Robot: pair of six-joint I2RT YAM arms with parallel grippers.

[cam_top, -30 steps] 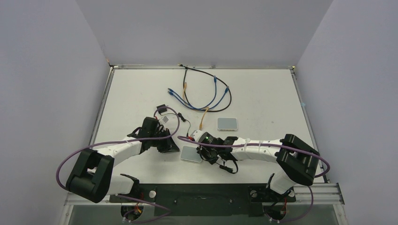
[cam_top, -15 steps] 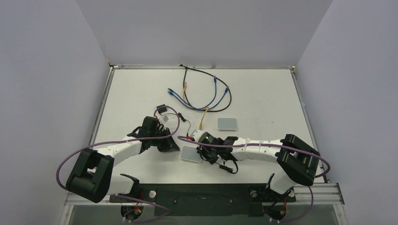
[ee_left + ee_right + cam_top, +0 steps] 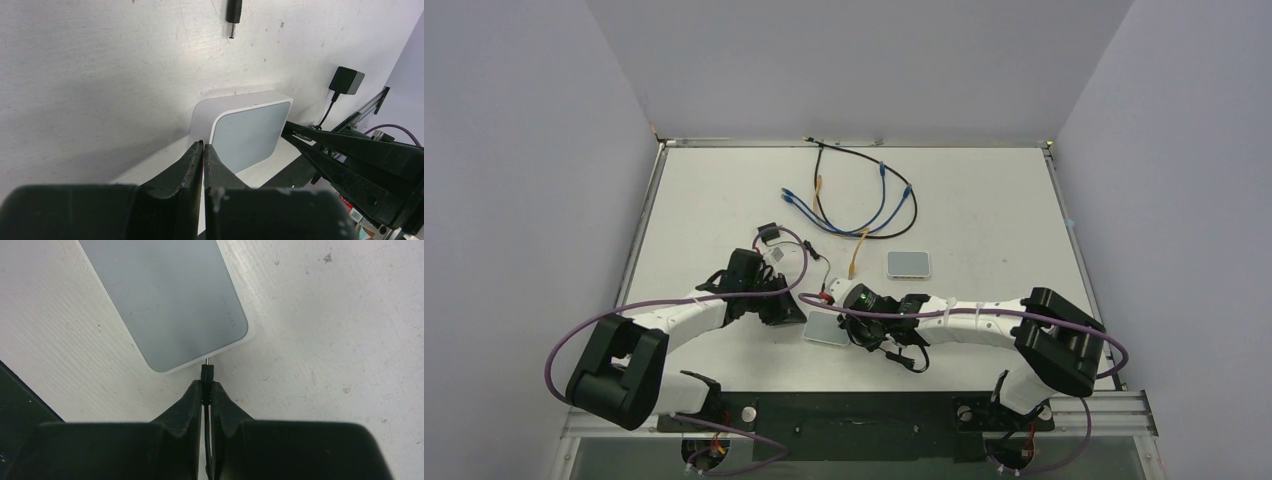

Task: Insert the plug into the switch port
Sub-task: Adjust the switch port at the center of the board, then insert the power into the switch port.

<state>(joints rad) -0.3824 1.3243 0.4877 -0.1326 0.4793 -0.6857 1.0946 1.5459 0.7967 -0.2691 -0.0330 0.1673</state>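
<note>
The switch (image 3: 827,328) is a flat white box with a pale grey face (image 3: 165,305), lying near the table's front edge. My right gripper (image 3: 206,386) is shut on the black plug (image 3: 207,373). The plug's metal tip (image 3: 206,361) meets the box's narrow edge near its middle. The switch port itself is hidden on that edge. My left gripper (image 3: 203,145) is shut on nothing, its tips against the opposite side of the switch (image 3: 250,131). In the top view the left gripper (image 3: 796,314) and right gripper (image 3: 852,328) flank the box.
A second flat box (image 3: 908,264) lies behind and to the right. A tangle of black, blue and orange cables (image 3: 854,200) lies at the back. A loose black barrel plug (image 3: 233,12) and a black adapter (image 3: 346,80) lie on the table.
The right gripper with the plug has edged slightly left, and the switch has shifted a little toward the left gripper. Both grippers stay shut.
</note>
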